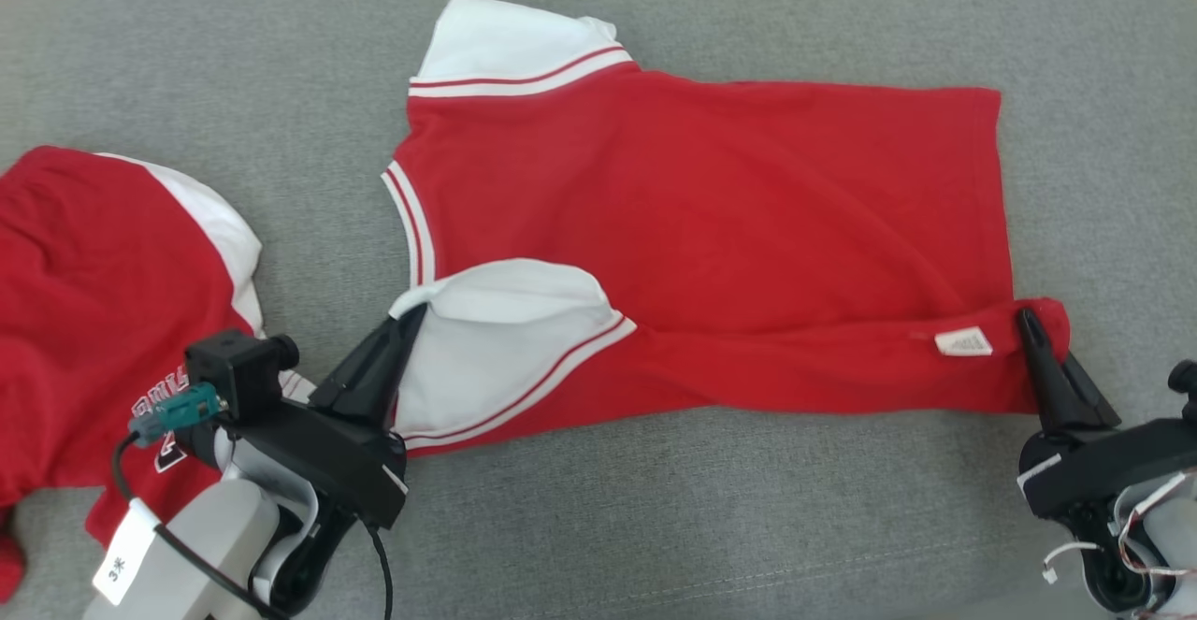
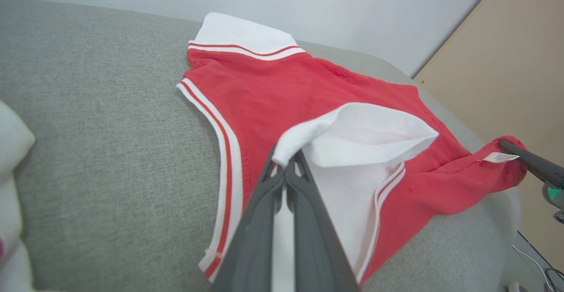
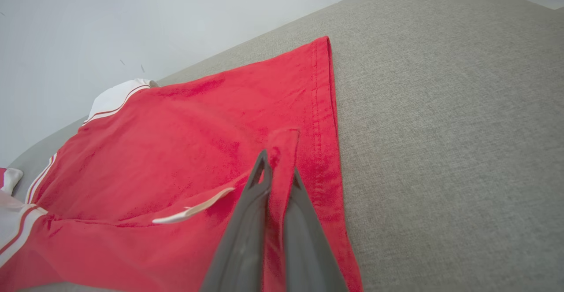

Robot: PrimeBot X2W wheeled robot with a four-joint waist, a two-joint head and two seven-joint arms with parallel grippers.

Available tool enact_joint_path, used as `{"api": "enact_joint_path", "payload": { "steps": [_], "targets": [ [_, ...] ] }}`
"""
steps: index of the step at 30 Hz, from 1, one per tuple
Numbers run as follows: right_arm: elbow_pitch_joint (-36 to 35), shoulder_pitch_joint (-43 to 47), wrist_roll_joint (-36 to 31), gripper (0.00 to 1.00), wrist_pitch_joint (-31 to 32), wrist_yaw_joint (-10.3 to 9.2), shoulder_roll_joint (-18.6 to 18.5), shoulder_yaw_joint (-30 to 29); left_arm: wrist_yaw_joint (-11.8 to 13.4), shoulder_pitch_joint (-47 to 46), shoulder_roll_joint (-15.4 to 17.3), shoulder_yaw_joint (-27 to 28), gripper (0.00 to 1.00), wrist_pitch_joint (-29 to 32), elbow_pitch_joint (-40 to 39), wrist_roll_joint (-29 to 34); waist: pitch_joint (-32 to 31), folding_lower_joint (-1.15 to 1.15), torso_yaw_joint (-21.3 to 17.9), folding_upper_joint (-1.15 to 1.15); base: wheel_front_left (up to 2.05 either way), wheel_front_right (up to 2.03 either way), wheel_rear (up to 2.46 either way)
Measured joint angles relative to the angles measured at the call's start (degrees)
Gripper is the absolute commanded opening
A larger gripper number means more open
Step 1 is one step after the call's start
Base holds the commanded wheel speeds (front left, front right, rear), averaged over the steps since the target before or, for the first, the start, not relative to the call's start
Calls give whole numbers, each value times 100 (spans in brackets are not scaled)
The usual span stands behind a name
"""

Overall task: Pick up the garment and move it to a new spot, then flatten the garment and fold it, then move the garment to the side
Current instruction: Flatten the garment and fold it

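**Friend:** What does the head camera show?

**Me:** I see the garment, a red shirt, spread out on the grey cushion. My left gripper is at the near white sleeve, and its tips touch the sleeve's edge. The shirt stretches from there across to my right gripper. That one is at the shirt's near bottom corner, with a small white tag just beside its tips. Another red shirt lies on the outer side of my left gripper, apart from the garment.

**Friend:** Are the fingers closed?

**Me:** From up there I cannot tell. The left wrist camera shows it well. The two dark fingers are pressed together on the edge of the white sleeve. The sleeve is lifted and flopped over. The red body lies past the tips, and the bottom hem is the part farthest from them. My right gripper pokes in from the side with the red corner hanging on it.

**Friend:** And the right wrist camera?

**Me:** My right fingers are almost together, and a strip of the red hem is pinched between them. The rest of the shirt lies flat past the tips and off to their left. Grey cushion is on their other side.
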Motion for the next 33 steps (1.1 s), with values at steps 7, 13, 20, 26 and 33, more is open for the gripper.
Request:
{"api": "enact_joint_path", "payload": {
  "steps": [7,13,20,26,33],
  "targets": [
    [300,-221,-64,0,-14,0,71,-94,-9,-229,-156,14,0,-45,347,64,78,0,-71,0,0,0,0],
    [428,-375,-105,0,-14,0,180,-147,-52,-293,-172,29,0,-46,572,81,96,-1,-74,0,0,0,0],
    [583,-552,-238,0,-14,0,280,-154,-57,-555,-243,19,0,-88,858,126,122,-1,-65,0,0,0,0],
    [768,-693,-304,2,-15,0,342,-66,-99,-642,-342,-63,0,-88,1141,140,125,-1,-65,0,0,0,0],
    [899,-757,-326,100,-15,0,397,-26,-101,-765,-433,-111,33,-89,1404,181,102,-1,-71,0,0,0,0]
  ]
}}
